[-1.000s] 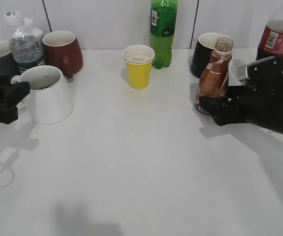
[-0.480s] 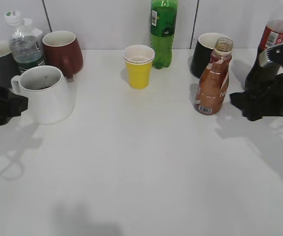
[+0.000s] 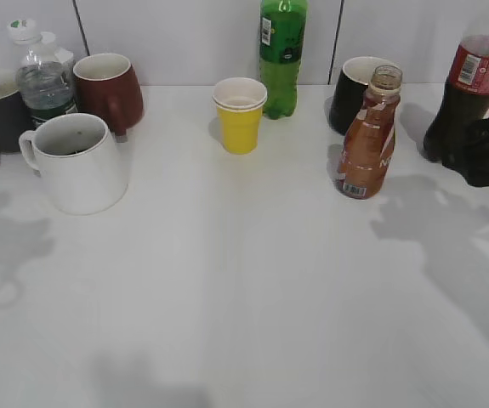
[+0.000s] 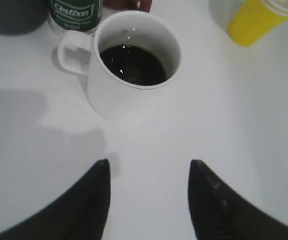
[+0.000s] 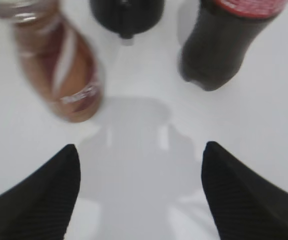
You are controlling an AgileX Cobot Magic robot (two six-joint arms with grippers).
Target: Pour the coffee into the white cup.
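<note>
Left gripper (image 4: 149,197): fingers spread, holding nothing, hovering above the table (image 3: 244,280). White cup (image 4: 133,65) sits just ahead of the fingertips, upright, handle to its left, dark liquid inside.

Right gripper (image 5: 138,192): fingers wide apart, empty, at the right edge of the exterior view beside the cola bottle (image 3: 467,89). Coffee bottle (image 5: 63,70) stands ahead-left of it, uncapped, upright, apart from the fingers. Black mug (image 5: 126,15) lies straight ahead; the cola bottle ahead-right.

Open counter (image 3: 244,289) runs wide across the front and middle. The back row crowds: the black mug (image 3: 356,92) stands close behind the coffee bottle (image 3: 369,136), yellow cup and green bottle well off to its left.
</note>
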